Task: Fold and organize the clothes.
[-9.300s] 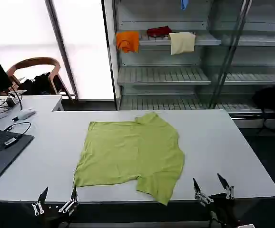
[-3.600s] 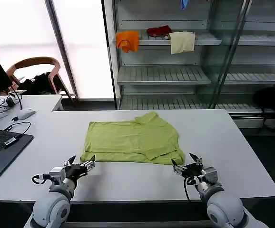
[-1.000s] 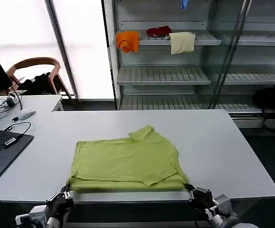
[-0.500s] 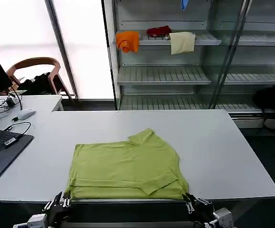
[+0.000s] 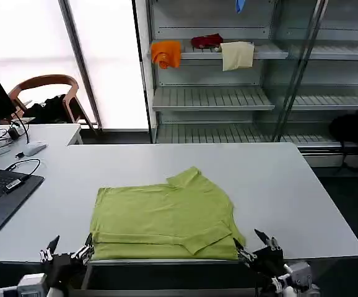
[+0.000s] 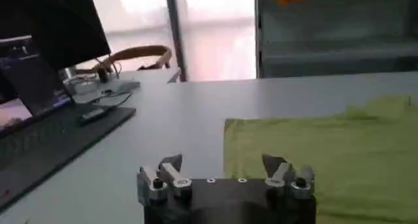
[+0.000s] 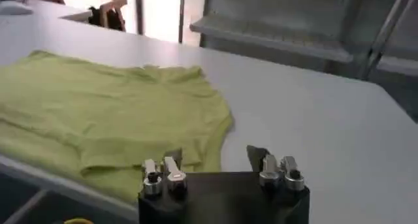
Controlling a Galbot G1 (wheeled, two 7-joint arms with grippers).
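We are holding our left hand (image 5: 67, 249) above the near edge of the tabletop (image 5: 290, 185), just off the left front corner of the T-shirt (image 5: 163, 216), with its fingers spread and gripping nothing. Our right hand (image 5: 253, 244) is sitting in the same way at the right front corner, fingers also spread apart and free of the cloth. Both hands are pointing forward across the tabletop, close to the shirt's front fold but not touching it, as far as we can tell.

In the left wrist view our left hand (image 6: 225, 170) is facing the T-shirt (image 6: 326, 150) lying flat on the tabletop (image 6: 196, 108); in the right wrist view our right hand (image 7: 215, 160) is looking over the T-shirt (image 7: 111, 114) and the bare tabletop (image 7: 313, 127).

The T-shirt is lying folded in half near the front edge, one sleeve poking out at the back. Half a second ago both hands were closed on its front corners; now they are open and drawn slightly back. Nine seconds ago the shirt was lying unfolded farther back.
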